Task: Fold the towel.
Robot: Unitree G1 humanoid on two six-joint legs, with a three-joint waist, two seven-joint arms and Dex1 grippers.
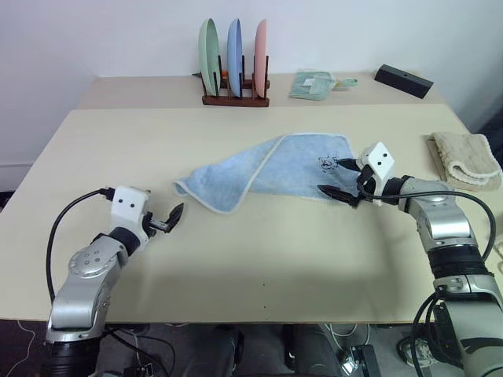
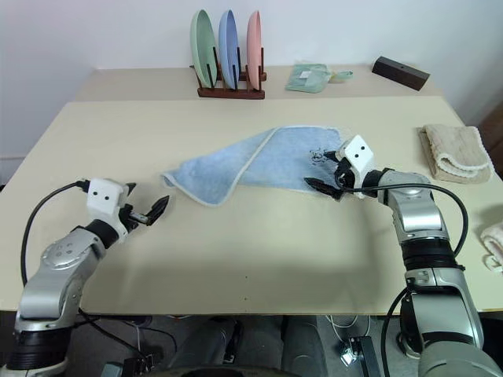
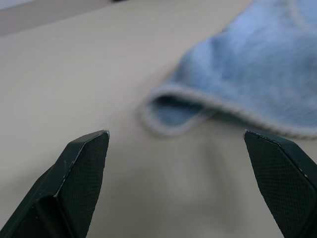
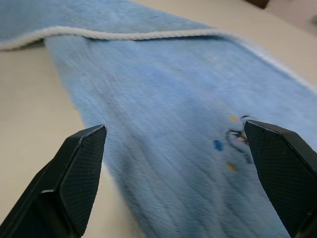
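Left end effector (image 1: 171,219): fingers apart, empty, near the light blue towel's (image 1: 271,169) folded left corner, not touching. Right end effector (image 1: 343,179): fingers apart, at the towel's right edge beside its dark printed mark (image 1: 328,162). The towel lies rumpled mid-desk (image 1: 259,259). Far right: beige folded towel (image 1: 464,159). Rear: plate rack (image 1: 235,94) with three upright plates, pale green cloth (image 1: 313,84), black block (image 1: 403,80).

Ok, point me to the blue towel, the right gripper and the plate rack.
blue towel (image 1: 271,169), left eye view, middle of cloth.
right gripper (image 1: 340,177), left eye view, between fingertips.
plate rack (image 1: 235,100), left eye view, wooden base.
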